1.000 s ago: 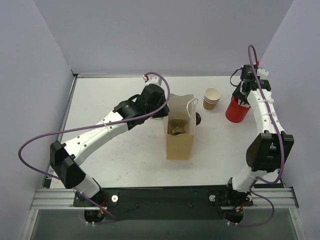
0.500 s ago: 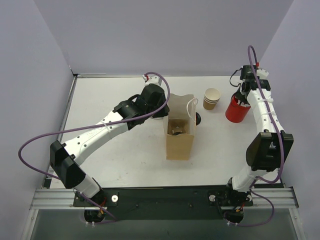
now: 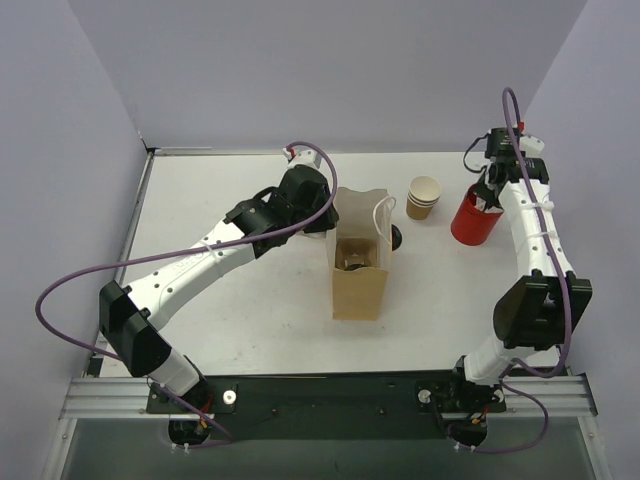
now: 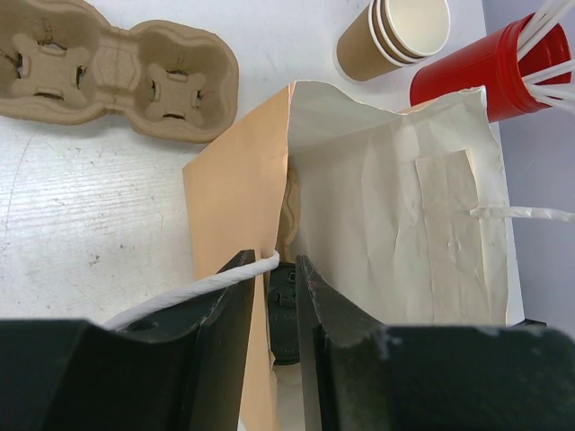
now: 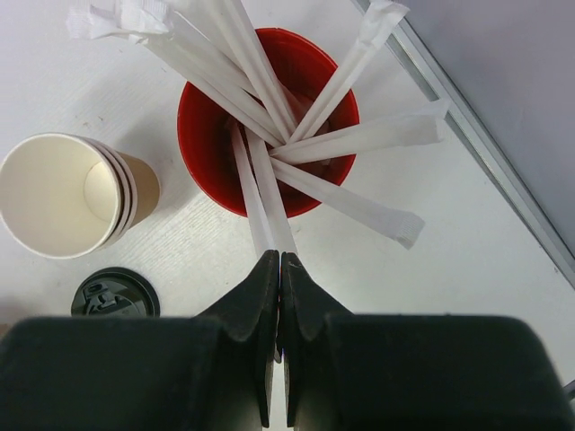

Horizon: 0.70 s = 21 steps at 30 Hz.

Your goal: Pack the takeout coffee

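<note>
Left wrist view: pulp carrier (image 4: 108, 72) running off upper-left edge, red cup (image 4: 472, 74) off upper right; dark item (image 4: 284, 310) showing btwn left gripper (image 4: 275, 267) fingers, can't ID. Right wrist view: right gripper (image 5: 279, 260) body partly covering black lid (image 5: 115, 293), lower left.

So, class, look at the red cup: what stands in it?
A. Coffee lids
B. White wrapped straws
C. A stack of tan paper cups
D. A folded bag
B: in the right wrist view, white wrapped straws fan out of the red cup and over its rim.
</note>
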Tool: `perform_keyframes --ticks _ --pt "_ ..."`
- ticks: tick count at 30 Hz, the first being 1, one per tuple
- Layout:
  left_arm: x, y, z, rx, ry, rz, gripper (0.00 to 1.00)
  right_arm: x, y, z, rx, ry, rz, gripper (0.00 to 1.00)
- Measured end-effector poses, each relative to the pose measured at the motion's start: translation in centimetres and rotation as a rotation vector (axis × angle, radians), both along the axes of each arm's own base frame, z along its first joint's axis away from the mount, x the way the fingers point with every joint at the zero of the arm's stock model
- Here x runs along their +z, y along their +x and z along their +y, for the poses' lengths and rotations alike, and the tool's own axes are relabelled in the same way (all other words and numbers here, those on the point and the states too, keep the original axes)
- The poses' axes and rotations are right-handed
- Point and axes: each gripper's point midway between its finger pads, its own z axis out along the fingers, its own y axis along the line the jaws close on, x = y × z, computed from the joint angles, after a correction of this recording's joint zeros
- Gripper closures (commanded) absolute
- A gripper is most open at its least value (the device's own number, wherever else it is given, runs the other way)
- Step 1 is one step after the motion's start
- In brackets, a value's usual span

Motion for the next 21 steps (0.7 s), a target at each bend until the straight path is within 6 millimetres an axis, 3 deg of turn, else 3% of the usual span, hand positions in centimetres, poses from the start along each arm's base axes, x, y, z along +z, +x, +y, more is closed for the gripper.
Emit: perform_keyframes --ticks 8,21 --pt "0.0 0.1 0.1 0.001 0.0 0.0 0.64 3.1 -0.6 0.1 0.001 -0.004 -0.063 1.0" --pt "0.0 0.2 0.2 0.002 0.001 -0.001 0.63 5.9 -2.2 0.3 0.004 -0.004 -0.107 1.0"
